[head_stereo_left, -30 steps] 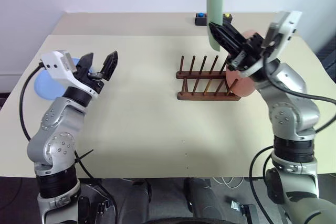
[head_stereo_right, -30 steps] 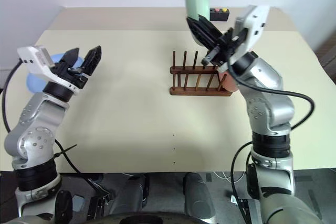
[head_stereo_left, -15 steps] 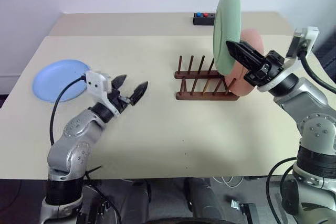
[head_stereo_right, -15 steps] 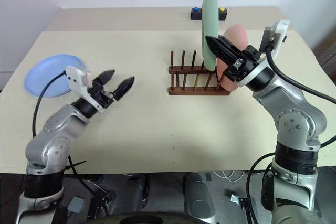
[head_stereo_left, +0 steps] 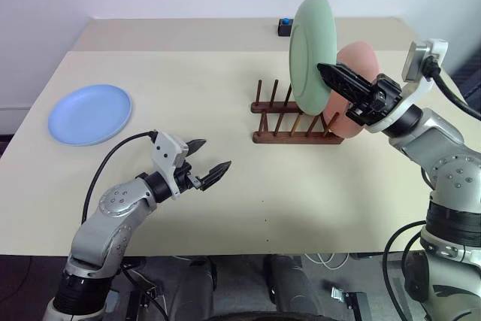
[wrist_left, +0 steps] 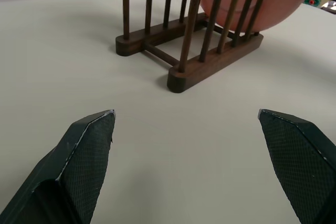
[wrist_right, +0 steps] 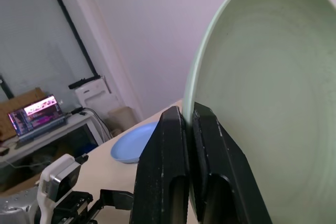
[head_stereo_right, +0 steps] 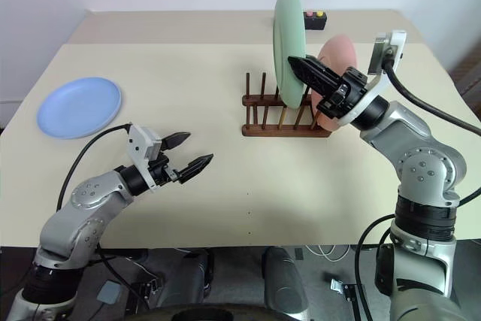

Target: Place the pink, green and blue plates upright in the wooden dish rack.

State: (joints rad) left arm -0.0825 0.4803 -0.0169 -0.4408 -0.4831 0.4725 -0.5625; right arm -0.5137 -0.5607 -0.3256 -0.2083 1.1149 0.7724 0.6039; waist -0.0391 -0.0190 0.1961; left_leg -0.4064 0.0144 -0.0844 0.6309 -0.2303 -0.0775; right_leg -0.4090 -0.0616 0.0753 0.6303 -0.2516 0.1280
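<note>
One plate racked, the pink plate (head_stereo_left: 359,58): your right gripper (head_stereo_right: 310,69), jaws clamped on the green plate (head_stereo_left: 310,50) above the wooden dish rack (head_stereo_left: 294,120), must lower it between free pegs; left gripper (head_stereo_right: 188,152) jaws apart; blue plate (head_stereo_left: 89,113) flat on worktop (head_stereo_left: 225,186).

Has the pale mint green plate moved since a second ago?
Yes. The pale mint green round plate has come down toward the dark wooden dish rack, turning its face forward.

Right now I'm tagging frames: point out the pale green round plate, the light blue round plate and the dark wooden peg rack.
pale green round plate (head_stereo_left: 310,50), left eye view, face.
light blue round plate (head_stereo_left: 89,114), left eye view, centre.
dark wooden peg rack (head_stereo_left: 289,137), left eye view, near rail.
</note>
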